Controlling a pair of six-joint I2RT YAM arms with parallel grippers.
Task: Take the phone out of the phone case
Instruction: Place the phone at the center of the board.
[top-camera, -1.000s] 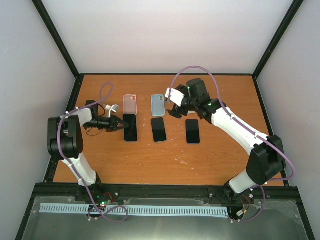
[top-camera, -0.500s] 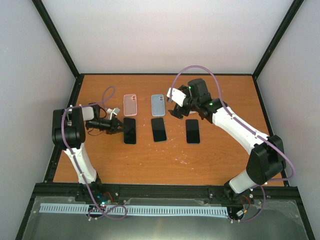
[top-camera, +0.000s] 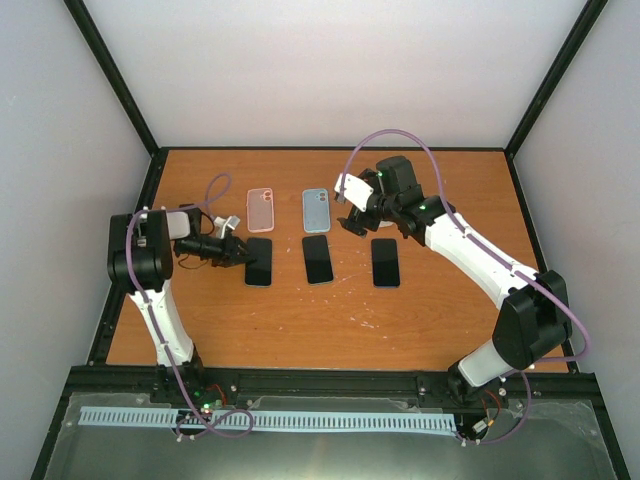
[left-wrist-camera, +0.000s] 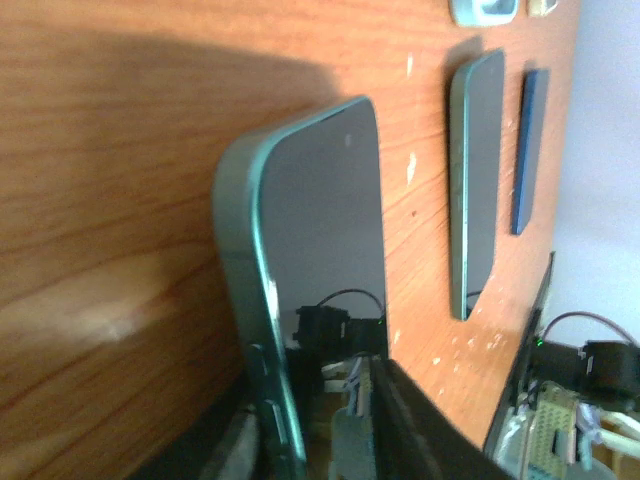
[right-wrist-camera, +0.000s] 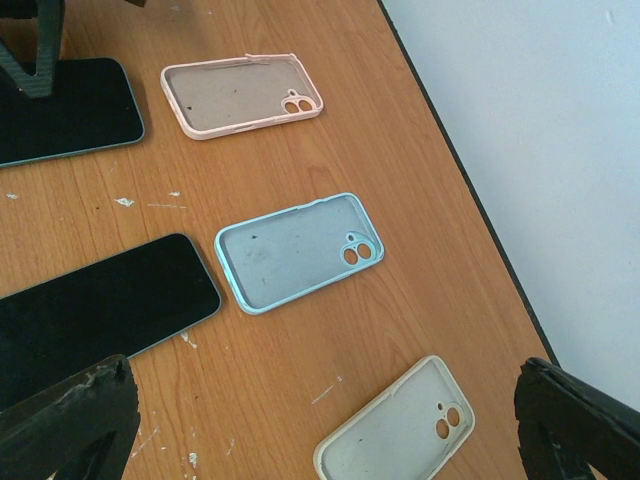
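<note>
1. Top external view, held against a second back: finds the left gripper (top-camera: 238, 252) lowered toward the table, taking the left phone (top-camera: 259, 261) along with it. Finds the right arm barely shifted.
2. From the left wrist: fingers opening on either side of that phone's near end. Phone tipped up off the table (top-camera: 440, 330) on one side rather than lying flat, with a shadow beneath it.
3. Reads as a set-down or a nudge into line, not an extraction. Nothing left inside any case, so judged close to finished, with only the rest of the release and a retreat outstanding.
4. Right gripper (top-camera: 350, 224): spread wide and carrying nothing. Hovers above the cream case (right-wrist-camera: 395, 425), which cannot be made out from above.
5. Phones, counted: three, dark screens up, in one row across the table. Left one between the opening fingers; middle phone (top-camera: 318, 259) and right phone (top-camera: 385, 262) lying flat, well apart from each other and untouched.
6. Cases, counted: three, all open side up and empty. Pink case (top-camera: 261, 209), blue case (top-camera: 316, 210) and the cream one, in a row just beyond the phones.
7. Each phone just nearer than its case, not touching it.
</note>
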